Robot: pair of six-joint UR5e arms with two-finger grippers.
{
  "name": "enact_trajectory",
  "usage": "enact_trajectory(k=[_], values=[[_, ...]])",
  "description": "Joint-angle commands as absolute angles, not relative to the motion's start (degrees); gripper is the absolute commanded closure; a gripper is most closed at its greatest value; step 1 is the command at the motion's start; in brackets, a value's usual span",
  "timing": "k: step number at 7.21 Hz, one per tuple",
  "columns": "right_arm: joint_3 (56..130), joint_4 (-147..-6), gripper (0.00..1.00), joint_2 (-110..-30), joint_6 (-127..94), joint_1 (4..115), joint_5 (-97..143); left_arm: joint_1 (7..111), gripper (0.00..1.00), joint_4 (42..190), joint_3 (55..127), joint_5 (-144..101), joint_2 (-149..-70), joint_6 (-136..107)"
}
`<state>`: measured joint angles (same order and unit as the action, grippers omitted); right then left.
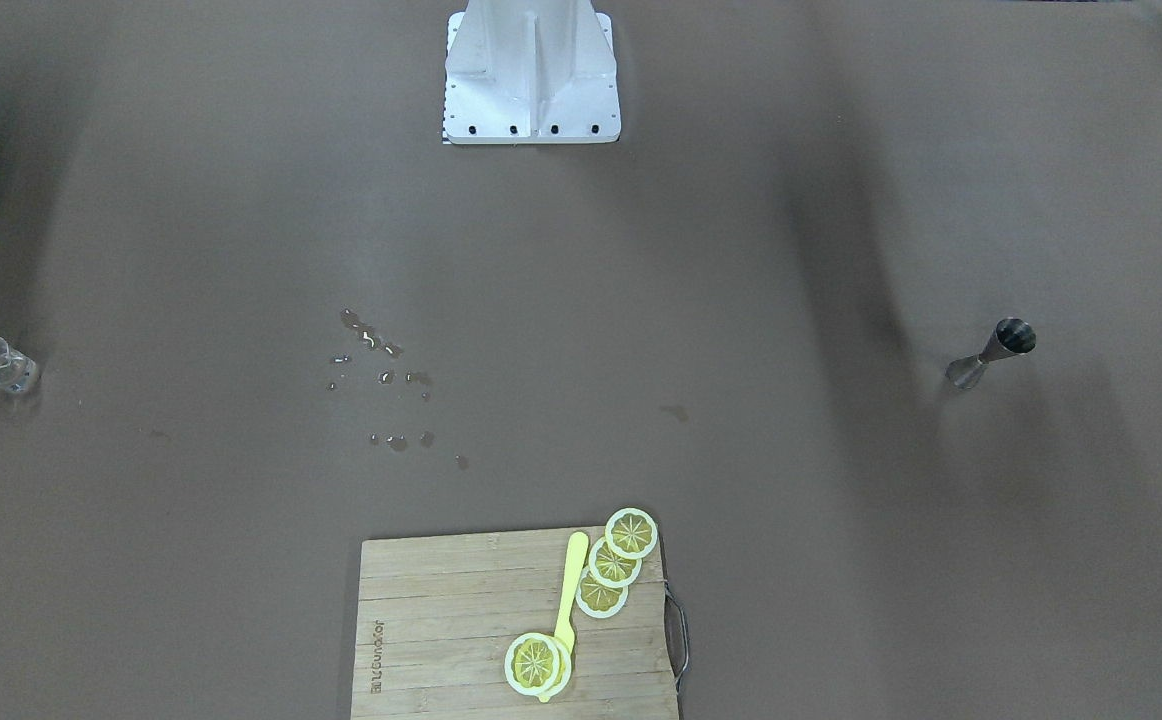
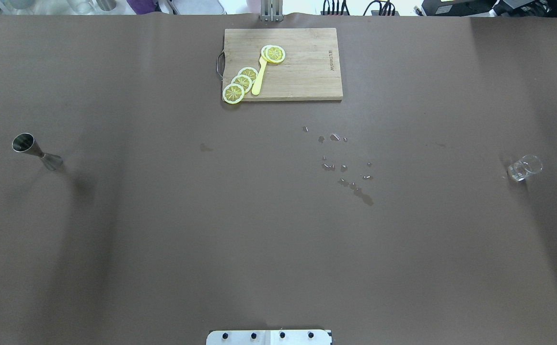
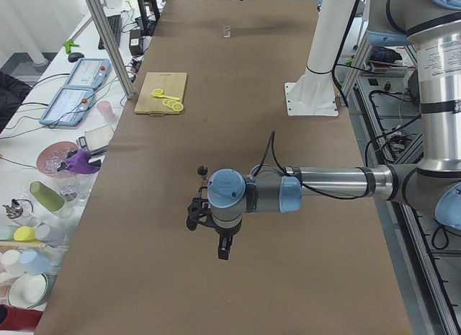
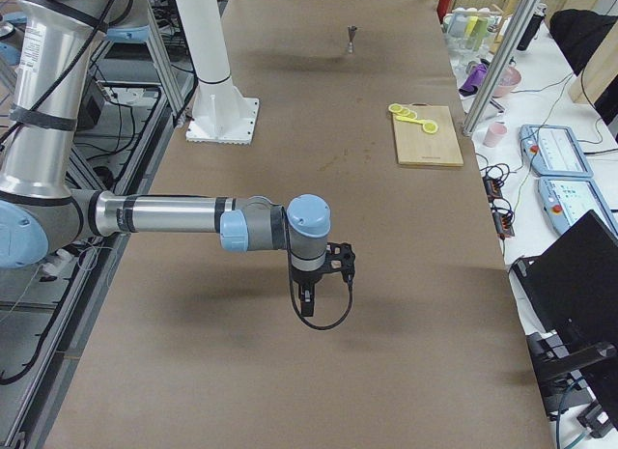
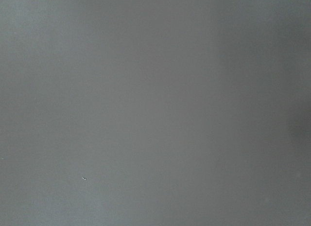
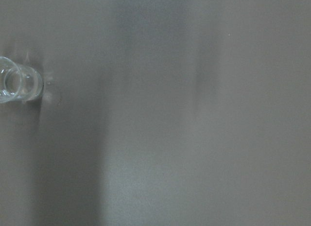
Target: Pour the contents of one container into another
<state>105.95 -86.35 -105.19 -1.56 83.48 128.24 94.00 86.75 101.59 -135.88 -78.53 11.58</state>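
Note:
A steel jigger [image 2: 34,149] stands upright on the brown table at the robot's far left, also seen in the front view [image 1: 996,352]. A small clear glass [image 2: 524,167] stands at the far right, and the right wrist view catches the glass [image 6: 17,85] at its left edge. Neither gripper shows in the overhead or front view. My left gripper [image 3: 222,253] hangs above the table on the near arm in the left side view. My right gripper [image 4: 307,308] hangs likewise in the right side view. I cannot tell whether either is open or shut.
A wooden cutting board [image 2: 307,76] with lemon slices [image 2: 241,84] and a yellow utensil [image 2: 259,79] lies at the far middle edge. Spilled droplets [image 2: 345,167] dot the table right of centre. The robot's white base [image 1: 531,80] stands at the near edge.

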Motion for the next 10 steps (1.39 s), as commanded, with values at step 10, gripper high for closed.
enact_trajectory(k=[10], values=[[107.7, -86.4, 0.0, -105.2, -1.2, 82.1, 127.4, 94.7, 0.02, 95.8, 100.0, -138.3, -78.7, 2.8]])
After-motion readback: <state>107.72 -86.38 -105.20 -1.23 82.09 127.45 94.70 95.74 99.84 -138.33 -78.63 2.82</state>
